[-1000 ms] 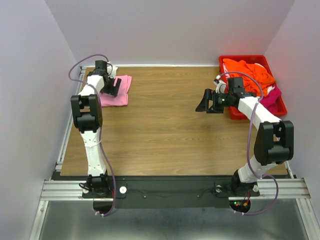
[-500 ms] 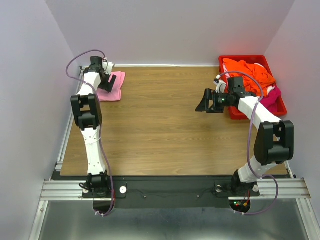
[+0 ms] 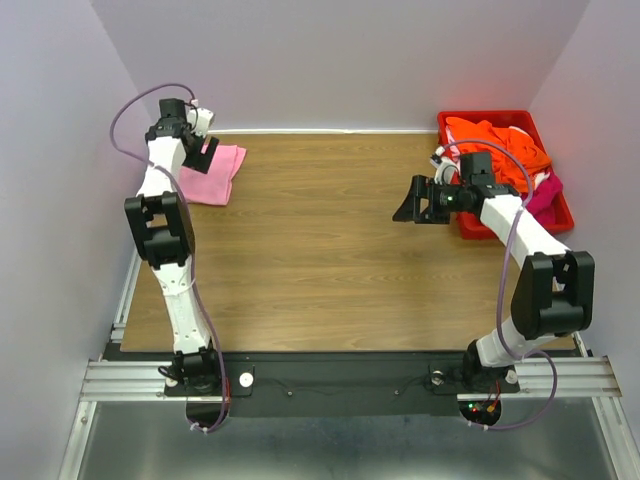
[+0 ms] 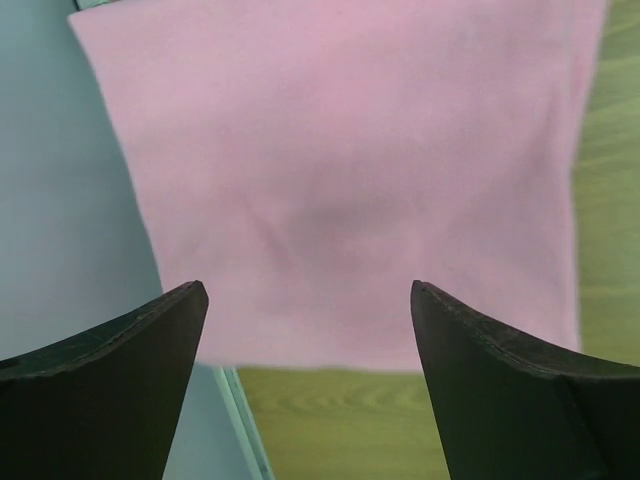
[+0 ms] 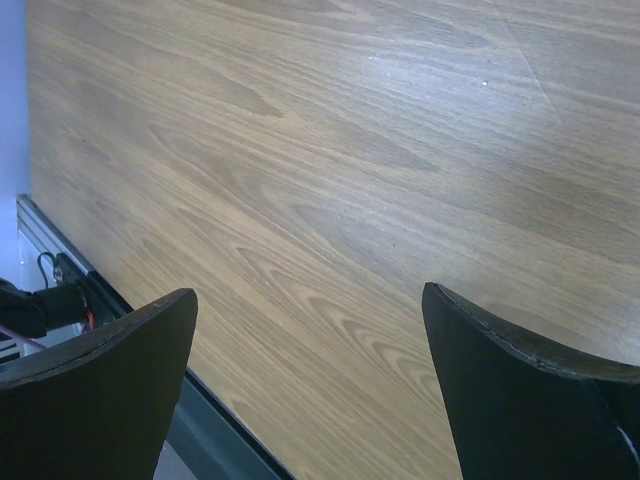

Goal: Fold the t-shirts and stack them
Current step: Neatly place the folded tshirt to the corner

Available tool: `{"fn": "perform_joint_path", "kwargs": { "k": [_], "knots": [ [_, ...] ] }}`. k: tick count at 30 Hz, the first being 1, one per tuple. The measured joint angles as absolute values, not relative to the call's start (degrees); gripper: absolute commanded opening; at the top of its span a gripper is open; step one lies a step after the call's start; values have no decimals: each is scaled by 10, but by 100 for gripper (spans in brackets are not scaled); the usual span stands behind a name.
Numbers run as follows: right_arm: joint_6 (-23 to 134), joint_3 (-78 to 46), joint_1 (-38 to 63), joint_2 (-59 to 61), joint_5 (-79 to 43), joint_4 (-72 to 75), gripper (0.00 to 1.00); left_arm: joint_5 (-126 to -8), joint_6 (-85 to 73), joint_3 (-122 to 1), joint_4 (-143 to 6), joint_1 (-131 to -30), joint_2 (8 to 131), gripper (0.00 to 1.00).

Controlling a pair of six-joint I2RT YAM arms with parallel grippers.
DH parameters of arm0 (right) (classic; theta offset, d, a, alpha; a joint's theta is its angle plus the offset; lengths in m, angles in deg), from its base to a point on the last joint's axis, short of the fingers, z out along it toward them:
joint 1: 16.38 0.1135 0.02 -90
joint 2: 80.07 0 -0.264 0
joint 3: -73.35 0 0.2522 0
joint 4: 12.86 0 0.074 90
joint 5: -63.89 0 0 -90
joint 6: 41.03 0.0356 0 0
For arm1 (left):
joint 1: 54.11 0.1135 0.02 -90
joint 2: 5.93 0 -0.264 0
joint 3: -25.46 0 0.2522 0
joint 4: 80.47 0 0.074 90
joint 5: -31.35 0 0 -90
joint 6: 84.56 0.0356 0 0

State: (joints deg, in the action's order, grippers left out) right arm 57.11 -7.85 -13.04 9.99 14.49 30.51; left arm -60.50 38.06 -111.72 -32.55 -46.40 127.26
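A folded light pink t-shirt (image 3: pixel 212 172) lies flat at the table's far left corner; it fills most of the left wrist view (image 4: pixel 340 170). My left gripper (image 3: pixel 200 155) hovers at the shirt's far left edge, open, with nothing between its fingers (image 4: pixel 310 300). More t-shirts, bright orange (image 3: pixel 497 142), white and magenta (image 3: pixel 545 195), lie heaped in the red bin. My right gripper (image 3: pixel 412 204) hangs open over bare wood just left of the bin, holding nothing (image 5: pixel 310 300).
The red plastic bin (image 3: pixel 452 123) stands at the far right of the wooden table (image 3: pixel 320 250). A metal rail (image 3: pixel 128 290) runs along the table's left edge, close to the wall. Pale lavender walls enclose the table on three sides.
My left arm has swung back and to the left, dragging the pink shirt toward the far left corner. The right arm has stayed almost still.
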Motion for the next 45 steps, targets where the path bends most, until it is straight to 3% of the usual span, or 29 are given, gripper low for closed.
{"fn": "perform_joint_path", "kwargs": {
  "k": [10, 21, 33, 45],
  "knots": [
    [575, -79, -130, 76, 148, 305, 100, -654, 319, -927, -321, -460, 1033, 90],
    [575, -79, -130, 72, 148, 305, 100, -678, 310, -740, -342, -446, 1010, 91],
    [575, -79, -130, 72, 148, 305, 100, -698, 282, -727, -420, -446, 1101, 90],
    [573, -79, -130, 86, 148, 305, 100, -719, 255, -848, -443, -446, 1194, 85]
  ]
}}
